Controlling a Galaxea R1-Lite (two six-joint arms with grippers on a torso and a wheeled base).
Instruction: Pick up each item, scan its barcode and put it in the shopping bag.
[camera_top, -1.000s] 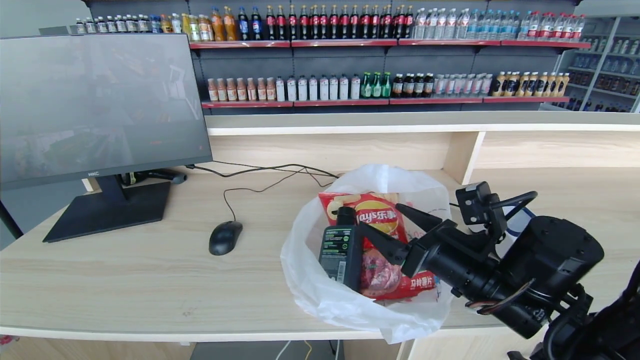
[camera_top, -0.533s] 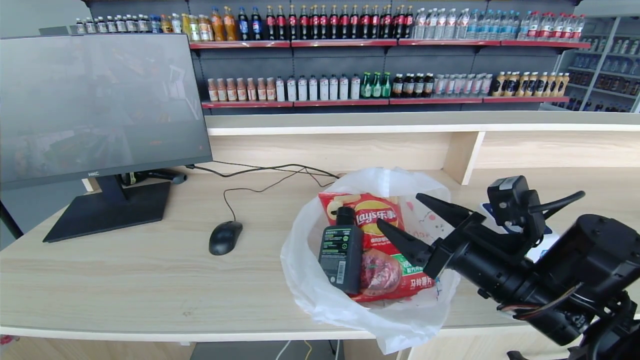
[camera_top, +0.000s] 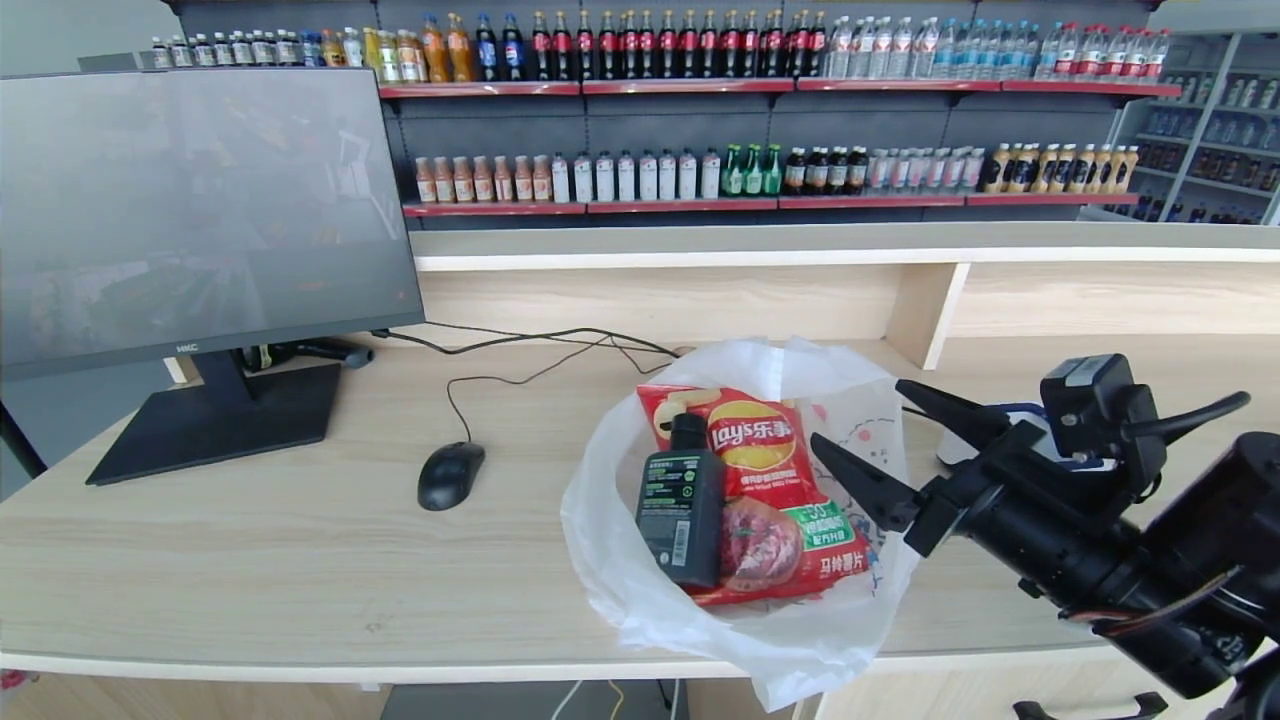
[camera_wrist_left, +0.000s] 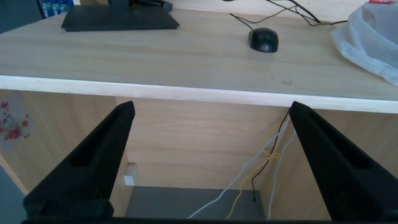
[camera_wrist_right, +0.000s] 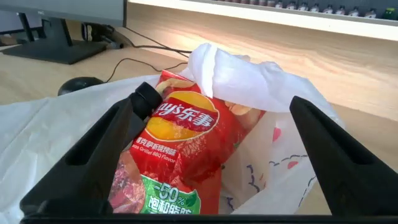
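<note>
Chips packet (camera_top: 752, 445) and dark bottle (camera_top: 680, 515) lie in the shopping bag (camera_top: 640, 600) on the bench (camera_top: 250, 560); right hand (camera_top: 858, 412) open, empty, at its 3 o'clock. Packet likely light, crushable: pinch its edge

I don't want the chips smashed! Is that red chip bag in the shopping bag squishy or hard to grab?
Probably squishy: the red chip bag looks puffy and crinkled. Likely light for its size, seeming mostly air. A hard squeeze from the right pincer might crack chips, and shiny foil may slip.
</note>
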